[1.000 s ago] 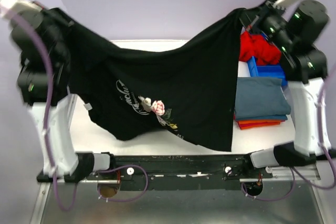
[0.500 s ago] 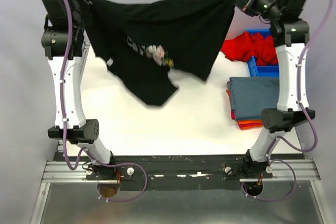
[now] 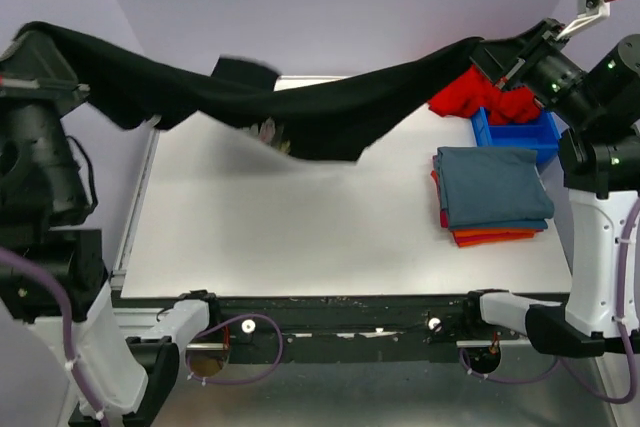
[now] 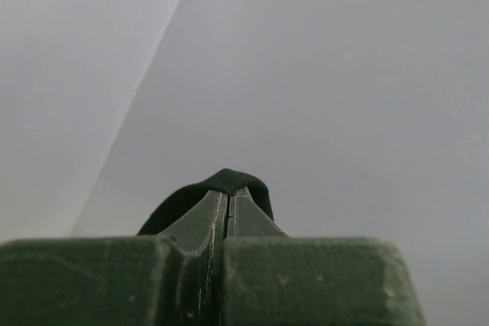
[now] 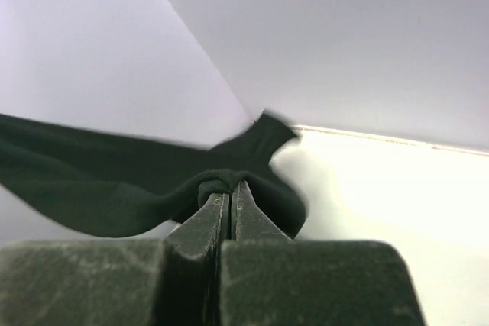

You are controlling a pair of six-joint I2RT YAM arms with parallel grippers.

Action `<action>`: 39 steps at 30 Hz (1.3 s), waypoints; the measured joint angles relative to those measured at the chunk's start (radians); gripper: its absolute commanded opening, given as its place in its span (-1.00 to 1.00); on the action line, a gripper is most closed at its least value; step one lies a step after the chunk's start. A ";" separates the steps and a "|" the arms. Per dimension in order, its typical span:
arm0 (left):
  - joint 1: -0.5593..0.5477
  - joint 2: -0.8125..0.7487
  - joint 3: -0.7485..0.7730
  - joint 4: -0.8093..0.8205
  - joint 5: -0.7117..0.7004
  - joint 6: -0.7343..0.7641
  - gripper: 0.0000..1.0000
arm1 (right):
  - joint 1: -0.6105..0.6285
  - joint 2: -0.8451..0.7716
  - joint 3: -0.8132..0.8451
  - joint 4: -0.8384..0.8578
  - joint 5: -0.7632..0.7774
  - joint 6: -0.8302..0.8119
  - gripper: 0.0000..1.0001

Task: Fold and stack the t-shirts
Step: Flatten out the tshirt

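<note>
The black t-shirt (image 3: 320,107) hangs stretched in the air above the far part of the white table, blurred by motion, its print barely showing. My left gripper (image 3: 35,37) is shut on its left end; black cloth (image 4: 229,182) wraps over my closed fingertips. My right gripper (image 3: 482,50) is shut on its right end, with cloth (image 5: 221,181) bunched at the tips. A folded slate-blue t-shirt (image 3: 493,187) lies on a folded orange one (image 3: 495,237) at the right. A bright red t-shirt (image 3: 480,97) lies crumpled at the far right.
A blue plastic bin (image 3: 520,132) stands at the far right beside the red shirt. The white table (image 3: 300,227) stretches below the hanging shirt. Purple walls stand behind.
Both arms have swung the black shirt up and away; it has gone from hanging low near the front to stretched nearly flat over the far edge, and both arms have shifted outward.
</note>
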 measured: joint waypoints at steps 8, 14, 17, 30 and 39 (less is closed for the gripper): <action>0.002 0.083 0.189 0.056 -0.045 0.033 -1.00 | 0.000 0.084 0.152 -0.023 0.008 0.000 -0.99; 0.002 0.319 0.024 0.141 -0.044 -0.003 -1.00 | 0.000 0.345 0.146 0.023 0.008 0.030 -0.99; 0.002 0.509 -0.123 0.204 -0.024 -0.048 -1.00 | 0.000 0.539 0.124 0.043 0.016 0.051 -0.98; 0.005 1.342 0.303 0.153 0.277 -0.184 0.97 | -0.001 0.975 0.311 0.098 0.084 0.089 0.48; 0.006 0.903 -0.182 0.106 0.254 -0.184 0.97 | 0.028 0.571 -0.217 0.230 0.157 0.031 0.38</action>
